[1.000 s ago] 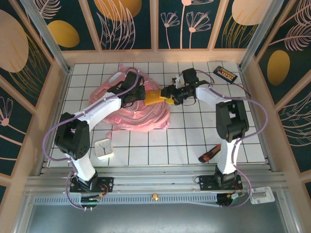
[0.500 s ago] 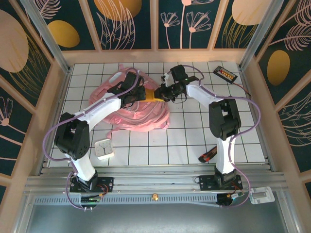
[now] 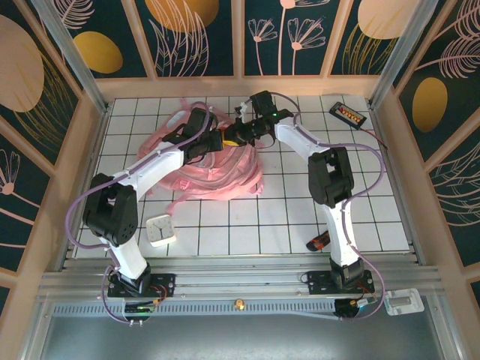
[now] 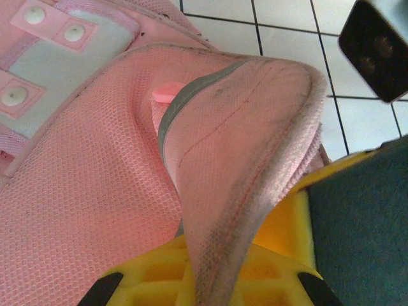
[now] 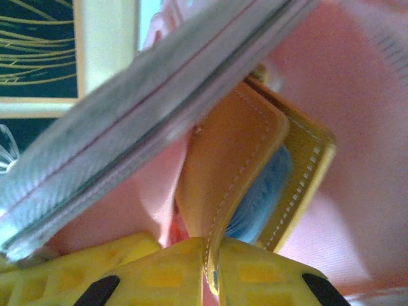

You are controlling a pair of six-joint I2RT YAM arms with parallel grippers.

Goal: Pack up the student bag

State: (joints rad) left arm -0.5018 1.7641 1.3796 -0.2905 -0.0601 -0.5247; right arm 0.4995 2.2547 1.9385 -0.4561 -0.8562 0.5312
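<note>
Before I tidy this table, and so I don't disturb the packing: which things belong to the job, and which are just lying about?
In the job: student bag, flap pinched by the left gripper; yellow wallet, held by the right gripper.
Lying about: white clock; black device, far right corner; red-and-black tool.

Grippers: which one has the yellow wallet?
The right gripper: it clamps a flap of the mustard-yellow leather wallet inside the large pink backpack. The left gripper pinches the backpack's pink mesh edge instead.
</note>
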